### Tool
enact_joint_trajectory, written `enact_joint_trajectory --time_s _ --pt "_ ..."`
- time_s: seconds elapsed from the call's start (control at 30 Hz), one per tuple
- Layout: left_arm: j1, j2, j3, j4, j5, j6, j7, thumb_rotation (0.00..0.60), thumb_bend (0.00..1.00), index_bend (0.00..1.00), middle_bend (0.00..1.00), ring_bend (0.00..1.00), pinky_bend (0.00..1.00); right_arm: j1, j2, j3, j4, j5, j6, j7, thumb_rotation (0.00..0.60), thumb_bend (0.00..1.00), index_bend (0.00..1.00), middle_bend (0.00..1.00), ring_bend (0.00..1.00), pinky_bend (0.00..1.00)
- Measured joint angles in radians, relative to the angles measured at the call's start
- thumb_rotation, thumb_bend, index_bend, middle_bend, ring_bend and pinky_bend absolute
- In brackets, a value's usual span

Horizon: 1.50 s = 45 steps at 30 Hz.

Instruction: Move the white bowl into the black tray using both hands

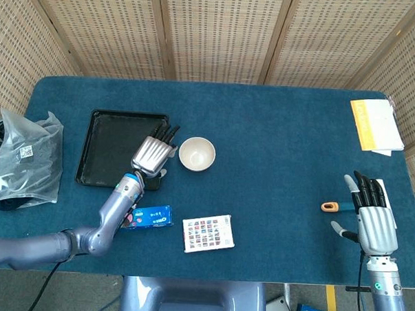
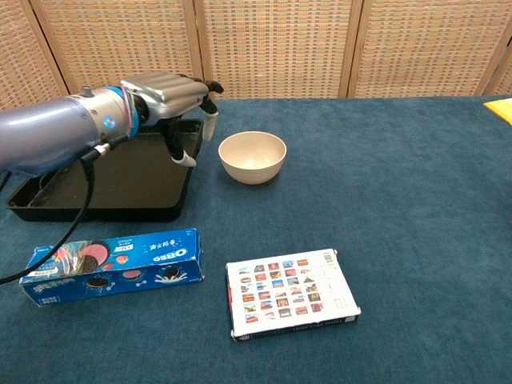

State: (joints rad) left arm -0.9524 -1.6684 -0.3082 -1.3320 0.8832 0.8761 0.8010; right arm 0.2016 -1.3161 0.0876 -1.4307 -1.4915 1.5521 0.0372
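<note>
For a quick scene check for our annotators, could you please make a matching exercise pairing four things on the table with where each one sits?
Things:
1. white bowl
2. black tray
3. cookie box
4. yellow papers

Places:
A. far right corner of the table
B. near edge, left of the picture card box
C. just right of the left robot hand
D. partly beneath the left robot hand

Pairs: 1-C, 2-D, 3-B, 4-A
</note>
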Motion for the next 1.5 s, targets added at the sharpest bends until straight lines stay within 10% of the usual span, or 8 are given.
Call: enact_joint_trajectory --time_s 1.23,1.5 --pt "-0.2 -0.24 0.027 0.356 -0.073 -0.083 -0.022 0.6 0.2 0.58 0.0 0.0 0.0 -0.018 0.003 0.038 0.017 -0.009 -0.008 0.061 0.6 0.21 0.0 0.0 0.0 0.0" --pt "-0.214 -0.269 0.035 0.409 -0.076 -0.095 -0.028 0.6 0.34 0.62 0.0 0.0 0.0 -0.018 0.002 0.041 0.022 -0.01 -0.012 0.076 0.6 0.21 0.0 0.0 0.0 0.0"
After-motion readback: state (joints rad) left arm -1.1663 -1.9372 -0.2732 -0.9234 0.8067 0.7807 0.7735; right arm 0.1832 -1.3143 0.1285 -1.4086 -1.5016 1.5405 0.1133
